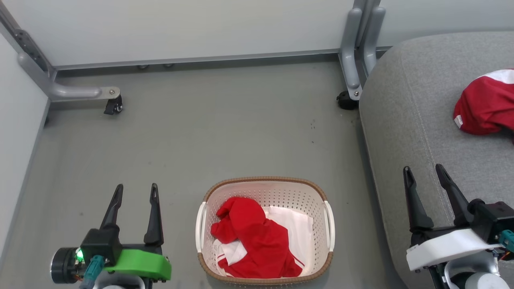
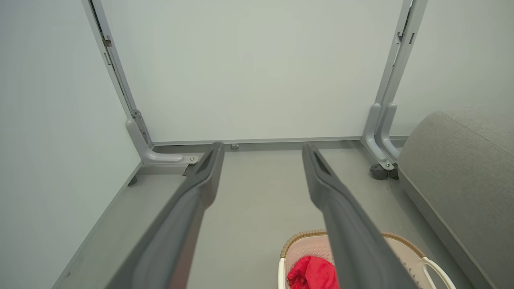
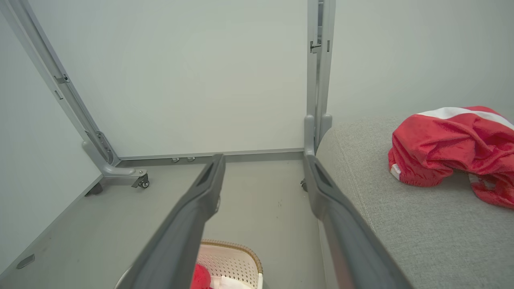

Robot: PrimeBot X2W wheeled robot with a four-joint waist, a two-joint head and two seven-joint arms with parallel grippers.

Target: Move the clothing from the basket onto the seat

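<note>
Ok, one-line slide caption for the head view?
One red garment lies in the basket, the other garment on the seat; left gripper and right gripper moving, jaws open.

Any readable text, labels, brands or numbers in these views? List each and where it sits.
No legible text in any view.
White tag on the red garment lying on the seat: too small to read.
Basket: no print on the parts in view.
</note>
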